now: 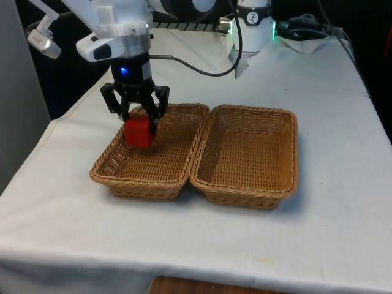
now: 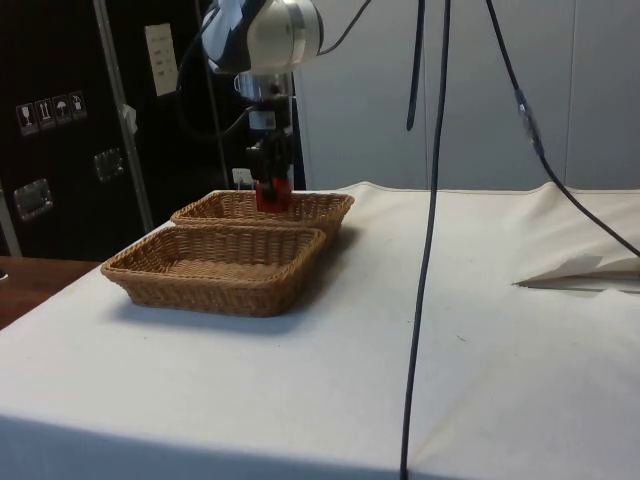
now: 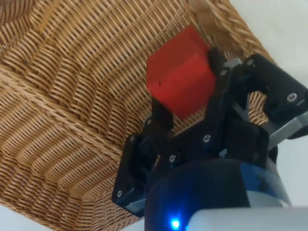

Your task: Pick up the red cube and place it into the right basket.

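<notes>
We see a table draped in a white cloth point(image 1: 343, 153), with dark cabinets behind it in the side view and two shallow wicker baskets set touching, long side to long side, about midway down the table.

The gripper point(image 1: 139, 116) hangs over the basket on the front view's left point(image 1: 116, 174), about midway along that basket, nearer its left rim. Its two fingers are pinched on the red cube point(image 1: 139, 131), which is off the weave, held just above the basket floor near the left side. In the wrist view the cube point(image 3: 180, 77) sits between the fingertips, gripped near a corner, with much of its body sticking out past the tips.

The basket on the front view's right point(image 1: 285, 159) holds nothing.

We judge the cube to be light and rigid, likely foam or painted wood, so it should not deform under the squeeze. Its flat parallel faces are the natural place to hold it, but it is held near a corner now. The faces look smooth, so a shallow tip grip could let it pivot or slip during a sideways carry across the two touching rims.
</notes>
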`<state>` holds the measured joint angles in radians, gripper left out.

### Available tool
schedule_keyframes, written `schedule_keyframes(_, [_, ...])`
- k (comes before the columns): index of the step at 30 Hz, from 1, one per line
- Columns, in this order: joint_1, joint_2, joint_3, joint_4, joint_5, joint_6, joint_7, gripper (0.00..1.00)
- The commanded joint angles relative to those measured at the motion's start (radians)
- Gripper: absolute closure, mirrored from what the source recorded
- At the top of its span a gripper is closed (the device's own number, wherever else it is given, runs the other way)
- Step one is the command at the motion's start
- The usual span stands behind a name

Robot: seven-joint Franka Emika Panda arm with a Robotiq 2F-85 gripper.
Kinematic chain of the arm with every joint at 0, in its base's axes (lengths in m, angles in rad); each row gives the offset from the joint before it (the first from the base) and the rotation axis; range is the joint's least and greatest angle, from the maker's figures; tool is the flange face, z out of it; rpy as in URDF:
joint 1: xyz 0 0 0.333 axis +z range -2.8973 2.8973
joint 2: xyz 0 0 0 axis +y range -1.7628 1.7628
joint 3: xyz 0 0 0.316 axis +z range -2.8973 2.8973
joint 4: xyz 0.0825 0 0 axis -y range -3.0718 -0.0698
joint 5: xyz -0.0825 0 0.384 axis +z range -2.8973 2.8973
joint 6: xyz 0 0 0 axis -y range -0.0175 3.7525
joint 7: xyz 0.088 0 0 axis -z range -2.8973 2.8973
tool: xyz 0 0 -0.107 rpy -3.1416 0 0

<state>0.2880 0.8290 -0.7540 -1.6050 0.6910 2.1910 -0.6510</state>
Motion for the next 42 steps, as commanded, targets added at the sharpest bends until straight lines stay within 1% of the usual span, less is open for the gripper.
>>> schedule_keyframes(1, [-0.009, 0.007, 0.007, 0.013, 0.006, -0.006, -0.001, 0.82])
schedule_keyframes(2, [-0.009, 0.01, 0.007, 0.016, 0.007, -0.006, 0.0, 0.63])
schedule_keyframes(8, [-0.008, 0.016, 0.006, 0.021, 0.012, -0.008, 0.0, 0.05])
schedule_keyframes(9, [-0.008, 0.016, 0.006, 0.022, 0.012, -0.008, 0.0, 0.0])
schedule_keyframes(10, [0.0, 0.012, 0.001, 0.012, 0.008, 0.0, 0.001, 0.0])
schedule_keyframes(11, [-0.008, 0.017, 0.006, 0.022, 0.013, -0.008, 0.0, 0.0])
schedule_keyframes(15, [-0.008, 0.017, 0.006, 0.022, 0.013, -0.008, 0.0, 0.0])
schedule_keyframes(16, [-0.001, 0.012, 0.001, 0.012, 0.009, 0.0, 0.001, 0.0])
schedule_keyframes(17, [-0.008, 0.017, 0.006, 0.022, 0.013, -0.008, 0.0, 0.0])
schedule_keyframes(18, [-0.005, 0.012, 0.003, 0.021, 0.01, -0.01, 0.002, 0.0])
schedule_keyframes(19, [0.001, 0.004, -0.003, 0.019, 0.005, -0.014, 0.005, 0.0])
schedule_keyframes(23, [0.015, -0.015, -0.015, 0.016, 0.0, -0.029, 0.01, 0.0])
schedule_keyframes(24, [0.023, -0.027, -0.019, 0.012, -0.002, -0.037, 0.015, 0.0])
schedule_keyframes(25, [0.023, -0.027, -0.019, 0.012, -0.002, -0.037, 0.015, 0.0])
schedule_keyframes(32, [0.053, -0.078, -0.02, -0.013, -0.031, -0.046, 0.047, 0.0])
schedule_keyframes(33, [0.038, -0.066, -0.012, 0.001, -0.025, -0.05, 0.039, 0.0])
schedule_keyframes(34, [0.063, -0.095, -0.02, -0.022, -0.041, -0.048, 0.057, 0.0])
schedule_keyframes(39, [0.087, -0.137, -0.016, -0.048, -0.07, -0.049, 0.085, 0.0])
schedule_keyframes(40, [0.096, -0.156, -0.011, -0.061, -0.085, -0.048, 0.099, 0.0])
schedule_keyframes(41, [0.1, -0.165, -0.009, -0.067, -0.092, -0.047, 0.105, 0.0])
schedule_keyframes(42, [0.1, -0.165, -0.009, -0.067, -0.092, -0.047, 0.105, 0.0])
